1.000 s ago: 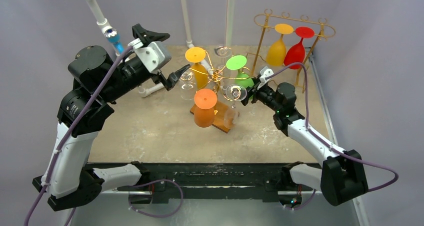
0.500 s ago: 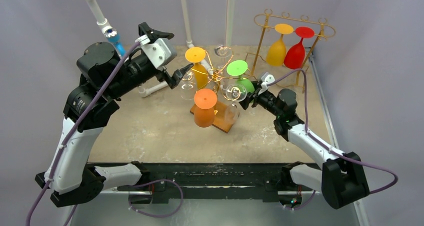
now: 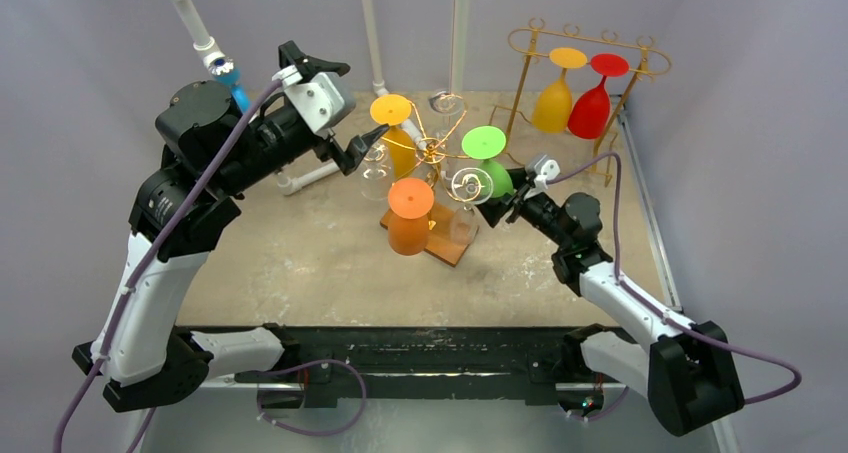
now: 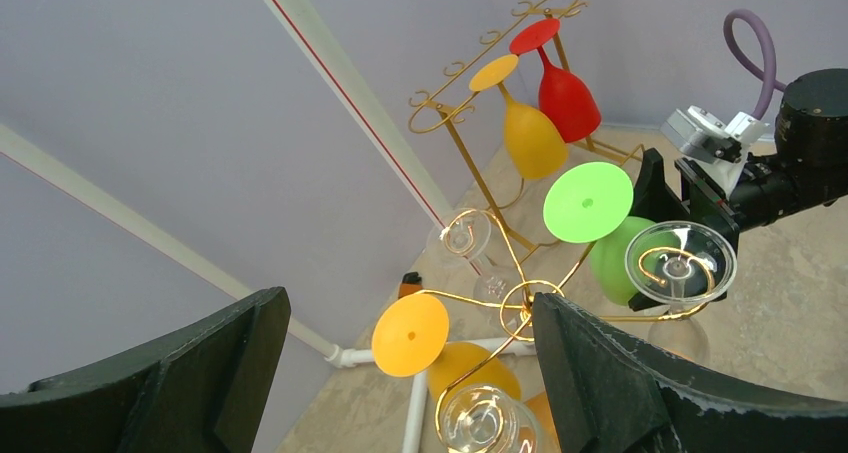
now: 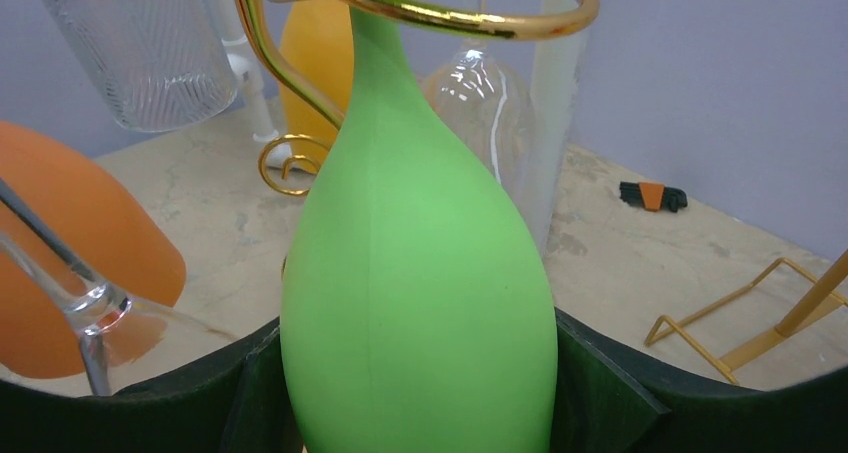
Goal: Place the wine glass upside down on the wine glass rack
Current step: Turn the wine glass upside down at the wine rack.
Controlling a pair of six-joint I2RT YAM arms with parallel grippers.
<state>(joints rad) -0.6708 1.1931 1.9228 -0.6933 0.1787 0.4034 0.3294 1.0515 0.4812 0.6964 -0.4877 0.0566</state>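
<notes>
Pale lavender walls enclose a beige, stone-look table. The right gripper has its dark fingers spread fairly wide and pressed to both sides of an opaque green wine glass, hung foot up, at the fullest part of the bowl. Above the fingers its stem passes through a ring of the gold wire tree rack; whether the foot rests there I cannot tell. The glass looks light, rigid and smooth, so it may slip, and the wide bowl is the surest hold. Just left of the fingers hang a clear stemmed glass and an orange one, leaving little room; the right side lies open. Across the rack, the left gripper gapes fully, empty.
</notes>
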